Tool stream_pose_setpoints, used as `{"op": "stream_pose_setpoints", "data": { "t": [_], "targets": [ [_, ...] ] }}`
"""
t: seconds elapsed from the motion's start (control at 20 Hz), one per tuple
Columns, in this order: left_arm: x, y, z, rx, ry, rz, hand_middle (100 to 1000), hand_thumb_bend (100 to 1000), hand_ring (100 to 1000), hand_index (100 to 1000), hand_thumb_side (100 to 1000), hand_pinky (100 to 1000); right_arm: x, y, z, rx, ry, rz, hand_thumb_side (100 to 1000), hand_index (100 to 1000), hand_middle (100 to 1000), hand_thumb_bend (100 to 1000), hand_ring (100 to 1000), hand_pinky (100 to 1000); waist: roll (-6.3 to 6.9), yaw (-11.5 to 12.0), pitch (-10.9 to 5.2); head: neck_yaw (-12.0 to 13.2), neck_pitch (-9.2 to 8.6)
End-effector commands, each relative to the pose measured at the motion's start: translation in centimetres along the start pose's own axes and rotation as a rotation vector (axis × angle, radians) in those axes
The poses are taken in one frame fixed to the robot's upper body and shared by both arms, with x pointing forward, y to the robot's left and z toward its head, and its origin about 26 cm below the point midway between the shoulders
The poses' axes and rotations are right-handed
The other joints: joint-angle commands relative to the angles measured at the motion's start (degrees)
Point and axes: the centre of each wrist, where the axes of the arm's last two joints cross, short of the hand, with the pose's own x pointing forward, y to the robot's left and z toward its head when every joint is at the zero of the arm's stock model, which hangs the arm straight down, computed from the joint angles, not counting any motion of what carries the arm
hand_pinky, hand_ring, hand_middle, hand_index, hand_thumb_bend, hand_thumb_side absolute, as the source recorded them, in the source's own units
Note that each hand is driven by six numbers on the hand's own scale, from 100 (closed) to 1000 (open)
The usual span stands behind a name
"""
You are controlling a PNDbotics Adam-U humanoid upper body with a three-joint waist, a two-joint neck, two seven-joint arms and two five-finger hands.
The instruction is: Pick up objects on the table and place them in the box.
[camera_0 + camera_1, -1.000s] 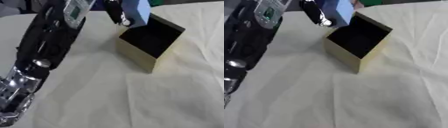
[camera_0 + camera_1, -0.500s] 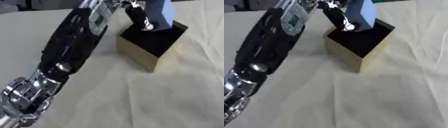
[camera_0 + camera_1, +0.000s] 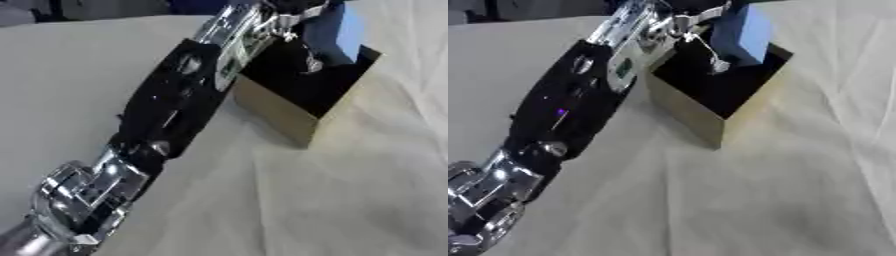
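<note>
My left arm stretches from the lower left up to the open box (image 3: 710, 117), a tan-walled carton with a dark inside at the upper middle. My left hand (image 3: 697, 37) is over the box's mouth, fingers curled on a blue block (image 3: 741, 32). The block sits tilted, its lower part dipping inside the box near the far wall. My right hand shows in no view.
A cream cloth (image 3: 350, 200) with soft folds covers the table. Dark shapes line the far edge at the top left.
My left arm has reached farther forward and the blue block has come down from above the box's far rim into its mouth. The camera has hardly moved, and the box is in the same place.
</note>
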Motion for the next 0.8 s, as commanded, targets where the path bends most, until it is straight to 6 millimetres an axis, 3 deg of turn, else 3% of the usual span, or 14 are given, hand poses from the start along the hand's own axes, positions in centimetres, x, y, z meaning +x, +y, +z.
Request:
{"op": "stream_pose_setpoints", "data": {
  "t": [0.05, 0.15, 0.25, 0.45, 0.65, 0.8],
  "targets": [
    [-0.4, 0.3, -0.2, 0.034, 0.033, -0.050, 705, 167, 821, 878, 330, 865, 0.4, -0.3, -0.7, 0.003, -0.031, -0.005, 845, 761, 626, 100, 764, 670, -0.35, -0.2, -0.84, 0.5, -0.75],
    [-0.6, -0.2, -0.3, 0.038, 0.040, -0.059, 718, 201, 825, 886, 358, 869, 0.4, -0.3, -0.7, 0.002, -0.030, -0.006, 845, 761, 626, 100, 764, 670, -0.30, -0.3, -0.73, 0.5, -0.81],
    [-0.6, -0.5, -0.4, 0.052, 0.035, -0.073, 752, 321, 844, 913, 479, 884, 0.4, -0.3, -0.7, 0.003, -0.030, -0.006, 844, 762, 626, 100, 765, 669, -0.28, -0.3, -0.63, 0.5, -0.83],
    [-0.6, -0.6, -0.4, 0.103, 0.031, -0.154, 845, 485, 908, 975, 579, 924, 0.4, -0.2, -0.7, 0.003, -0.031, -0.006, 868, 762, 626, 100, 765, 669, -0.27, -0.4, -0.46, 0.7, -0.85],
    [-0.8, -0.8, -0.3, 0.140, 0.039, -0.223, 944, 728, 997, 1000, 754, 984, 0.4, -0.2, -0.7, 0.002, -0.030, -0.005, 847, 762, 626, 100, 765, 669, -0.23, -0.6, -0.37, 0.7, -0.84],
    [-1.3, -0.9, -0.2, 0.168, 0.095, -0.268, 979, 806, 1000, 1000, 744, 1000, 0.4, -0.2, -0.6, 0.002, -0.028, -0.005, 847, 762, 626, 100, 765, 669, -0.23, -0.6, -0.34, 0.7, -0.83]
  ]
}}
